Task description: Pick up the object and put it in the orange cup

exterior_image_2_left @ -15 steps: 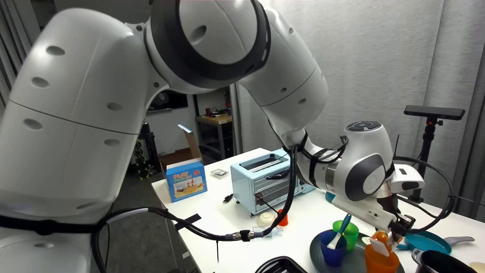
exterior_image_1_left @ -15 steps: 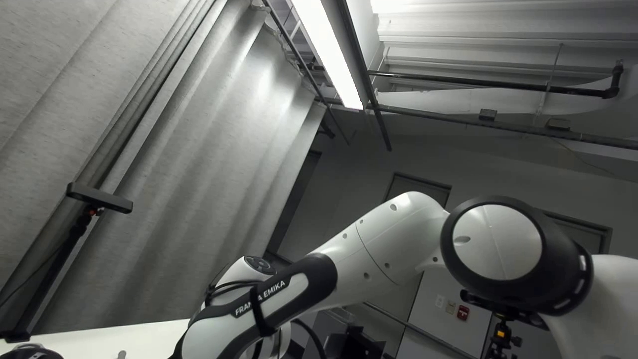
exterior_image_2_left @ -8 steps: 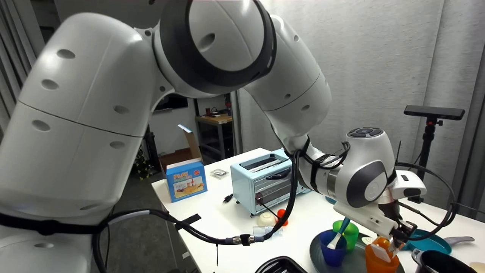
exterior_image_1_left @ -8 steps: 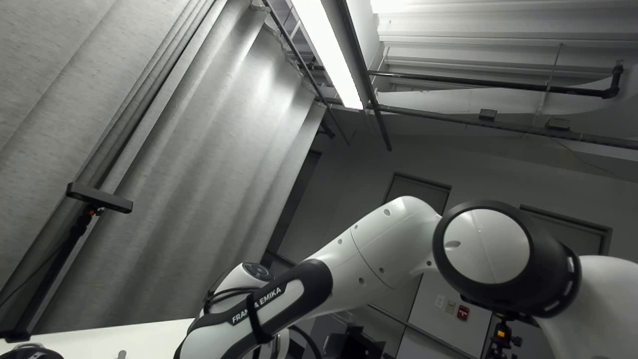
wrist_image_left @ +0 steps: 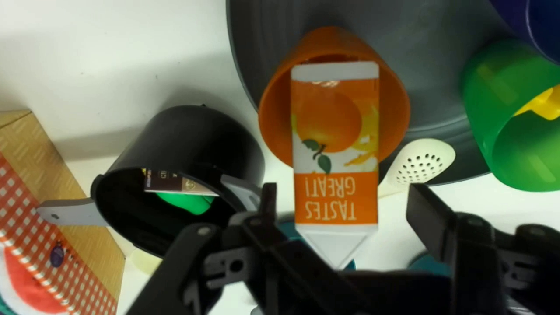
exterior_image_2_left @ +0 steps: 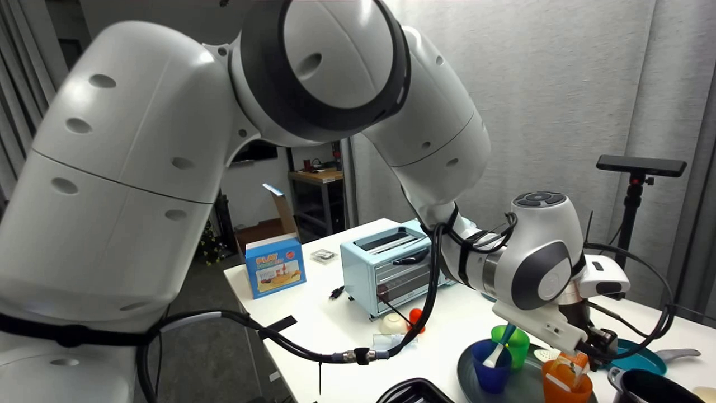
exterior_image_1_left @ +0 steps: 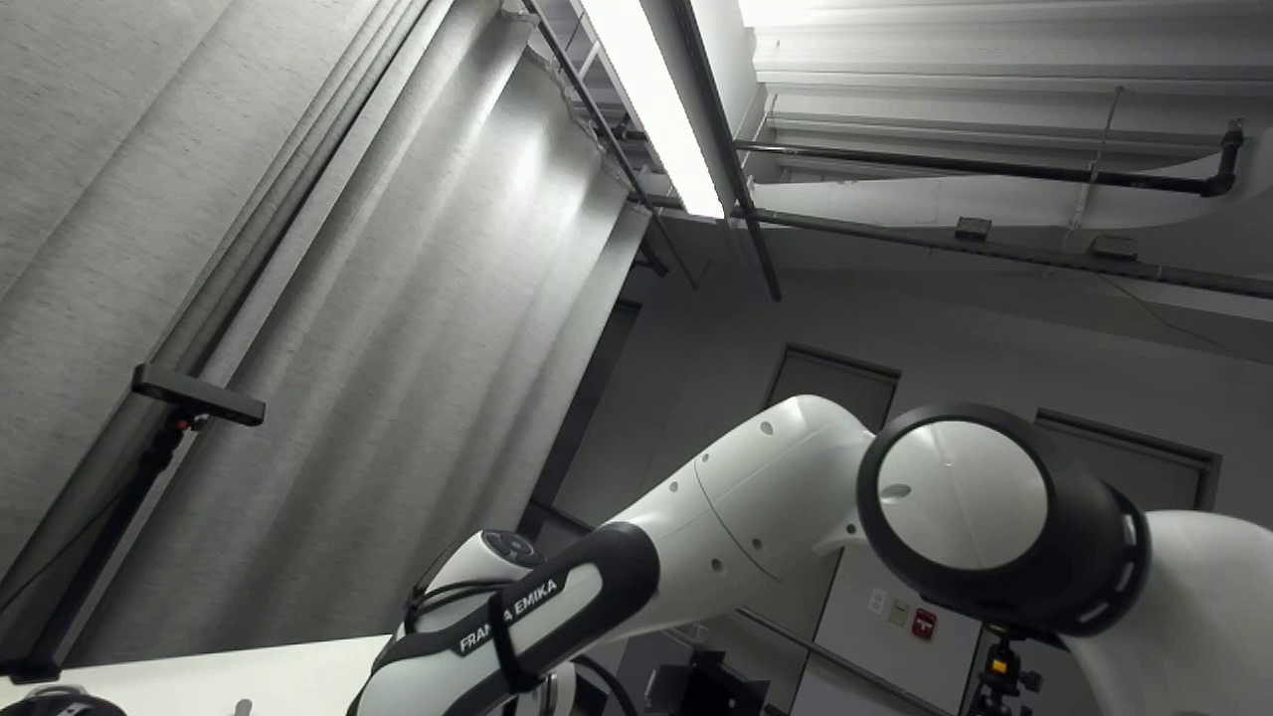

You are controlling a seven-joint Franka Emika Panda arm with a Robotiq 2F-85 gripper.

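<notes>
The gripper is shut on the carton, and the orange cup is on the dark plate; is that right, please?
Not quite: the wrist view shows the gripper open, with gaps visible between its fingertips and the carton; the orange cup is on the dark plate.

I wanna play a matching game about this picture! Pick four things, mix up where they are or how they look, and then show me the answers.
Things:
1. juice carton
2. teal-handled tool
3. spoon
4. gripper

Where or how:
A. open
B. has lots of little holes
C. sticking out of the orange cup
D. standing in the blue cup

Right pairs: 1-C, 2-D, 3-B, 4-A
</notes>
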